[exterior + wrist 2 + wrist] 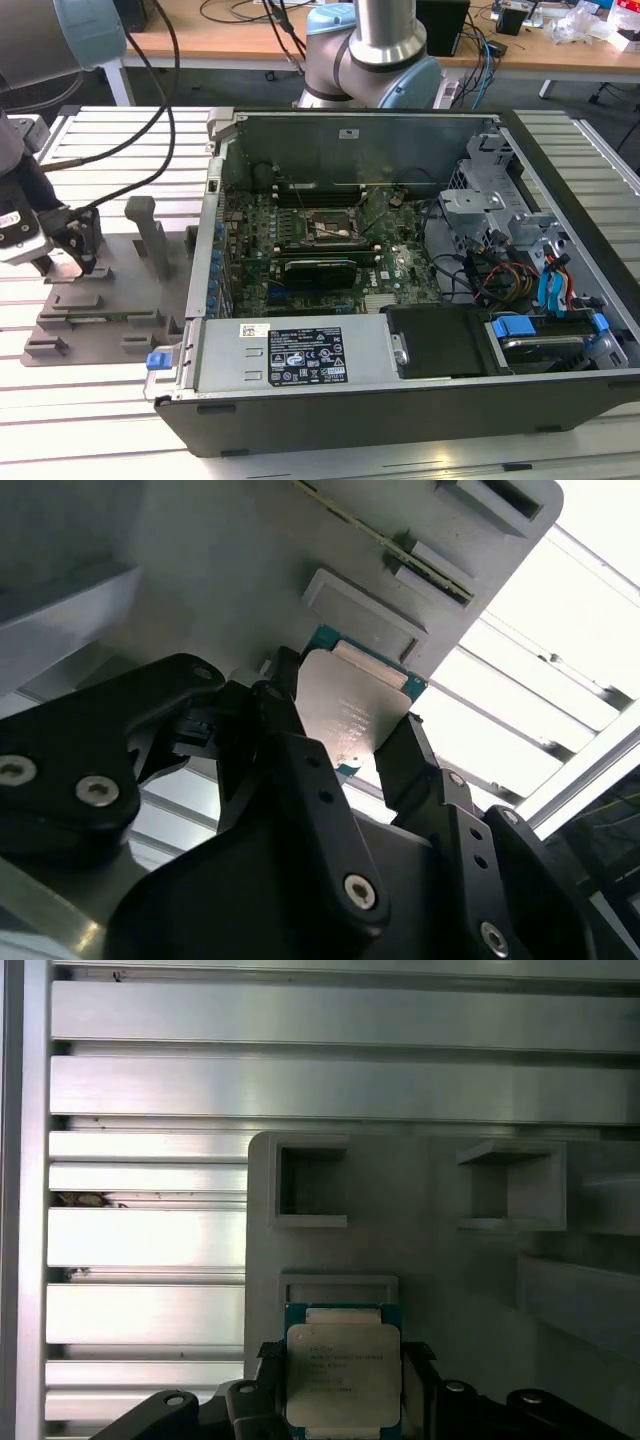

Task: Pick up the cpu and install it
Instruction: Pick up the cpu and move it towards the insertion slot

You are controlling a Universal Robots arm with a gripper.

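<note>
The cpu (343, 1375) is a flat silver-grey square chip with a thin green rim. It sits between the black fingers of my gripper (343, 1360), which press on two opposite edges. In the second wrist view the cpu (350, 705) hangs just off the grey plastic tray (230, 570), close to a shallow raised pocket, with the gripper (345, 712) shut on it. In the exterior view the gripper (75, 262) is over the tray (110, 300) at that view's left. The motherboard socket (330, 232) lies inside the open computer case (400, 380).
The tray carries upright posts (150, 232) between my gripper and the case's side wall (212, 250). Cables (150, 120) trail from the arm over the slatted aluminium table (100, 420). The arm's base (375, 60) stands behind the case. Drive bays and wiring (520, 270) take up the case's right.
</note>
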